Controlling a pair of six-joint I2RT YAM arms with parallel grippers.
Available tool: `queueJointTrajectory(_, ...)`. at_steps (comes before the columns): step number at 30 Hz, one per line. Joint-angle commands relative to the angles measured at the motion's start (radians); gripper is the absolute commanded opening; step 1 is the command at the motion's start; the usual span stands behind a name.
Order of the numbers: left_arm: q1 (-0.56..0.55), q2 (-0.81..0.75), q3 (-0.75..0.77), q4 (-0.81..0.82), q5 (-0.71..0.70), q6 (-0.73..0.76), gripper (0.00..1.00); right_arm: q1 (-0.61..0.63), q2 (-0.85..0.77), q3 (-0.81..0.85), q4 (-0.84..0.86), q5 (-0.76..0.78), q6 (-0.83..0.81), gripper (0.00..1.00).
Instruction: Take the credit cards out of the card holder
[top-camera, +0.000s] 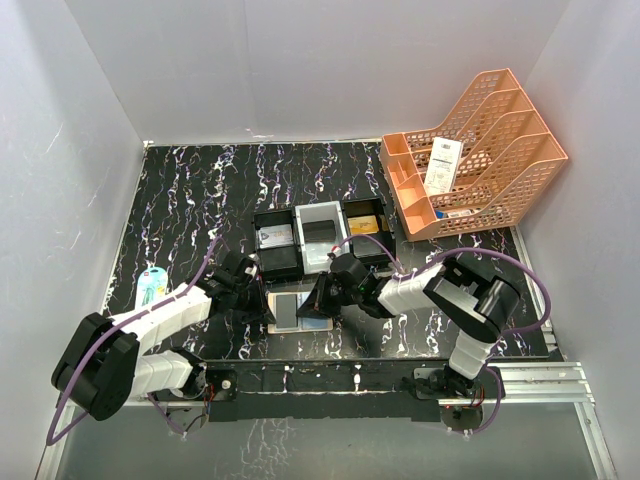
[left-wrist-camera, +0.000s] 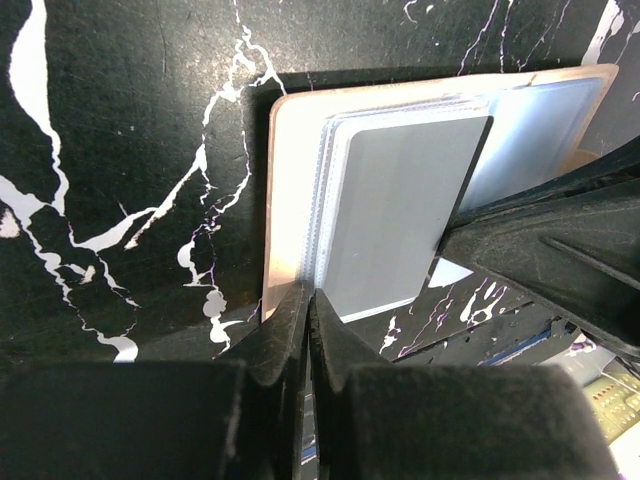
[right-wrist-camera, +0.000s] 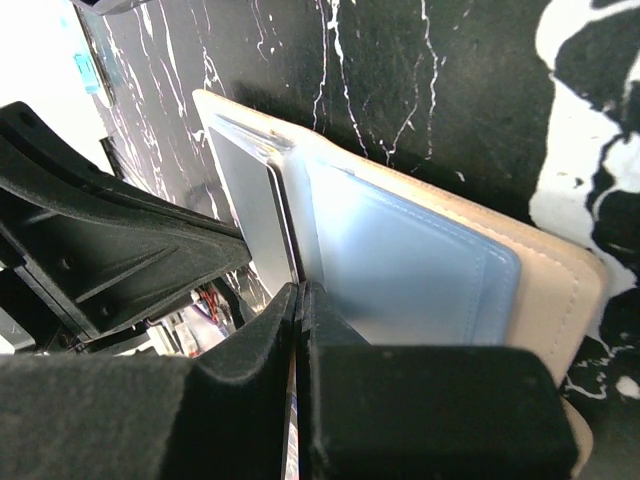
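One tan, leathery card holder (top-camera: 300, 311) lies open flat on the black marbled desk (top-camera: 190, 200). Left wrist view: left claw (left-wrist-camera: 312, 312) is pinched tight at its edge, beside a smooth silvery-grey credit card (left-wrist-camera: 400, 210). Right wrist view: right claw (right-wrist-camera: 298, 300) is also clamped narrow, against the glossy pale-blue slots (right-wrist-camera: 410, 265).

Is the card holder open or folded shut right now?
Open: the card holder lies spread flat, pale blue slots facing up, a grey card sticking out.

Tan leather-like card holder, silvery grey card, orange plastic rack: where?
Tan card holder (left-wrist-camera: 292, 200), left wrist view, centre to upper right.
Silvery grey card (left-wrist-camera: 400, 210), left wrist view, face.
Orange file rack (top-camera: 500, 200), top view, wall.
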Motion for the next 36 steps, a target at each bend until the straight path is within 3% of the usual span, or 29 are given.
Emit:
queueJointTrajectory(1, -0.005, -0.001, -0.001, -0.038, -0.022, 0.007, 0.0, -0.015, -0.043, -0.011, 0.039, -0.011, 0.001, 0.0)
queueJointTrajectory(14, -0.005, -0.045, 0.02, -0.048, -0.02, 0.009, 0.0, -0.022, -0.047, -0.013, 0.019, -0.005, 0.0, 0.0)
queueJointTrajectory(20, -0.006, -0.103, 0.056, -0.023, -0.011, 0.009, 0.14, -0.022, -0.033, -0.006, 0.016, -0.011, 0.0, 0.0)
queueJointTrajectory(28, -0.006, -0.059, 0.085, 0.032, 0.026, 0.048, 0.18, -0.022, -0.032, -0.004, 0.007, -0.009, -0.001, 0.0)
queueJointTrajectory(36, -0.01, 0.07, 0.063, 0.04, 0.015, 0.03, 0.04, -0.022, -0.035, 0.0, -0.002, -0.009, -0.002, 0.0)
